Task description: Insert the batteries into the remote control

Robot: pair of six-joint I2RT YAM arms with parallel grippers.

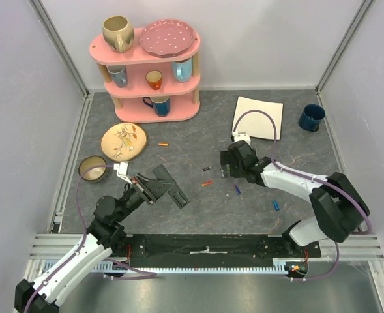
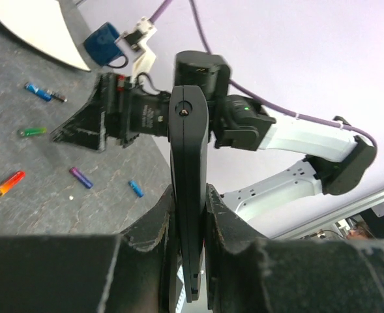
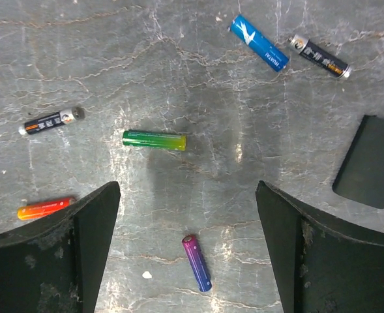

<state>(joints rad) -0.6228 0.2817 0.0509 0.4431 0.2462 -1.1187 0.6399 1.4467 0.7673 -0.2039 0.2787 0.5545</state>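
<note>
My left gripper [image 1: 158,184] is shut on the remote control [image 1: 177,195], a slim black bar. In the left wrist view the remote control [image 2: 189,150] stands edge-on between the fingers [image 2: 151,225]. My right gripper [image 3: 186,195] hangs open over loose batteries and holds nothing. A purple battery [image 3: 197,263] lies between its fingers, and a green battery [image 3: 154,139] lies just ahead. A red-orange battery [image 3: 45,208] and a black one [image 3: 51,122] lie to the left. A blue battery [image 3: 259,42] and another black one [image 3: 319,57] lie farther off. A black battery cover [image 3: 371,163] lies flat at the right.
A pink shelf [image 1: 146,104] with mugs and a plate stands at the back left. A flowered plate [image 1: 123,140] and a bowl [image 1: 92,168] sit on the left. A white sheet [image 1: 258,117] and a blue mug [image 1: 311,117] are at the back right. Walls close three sides.
</note>
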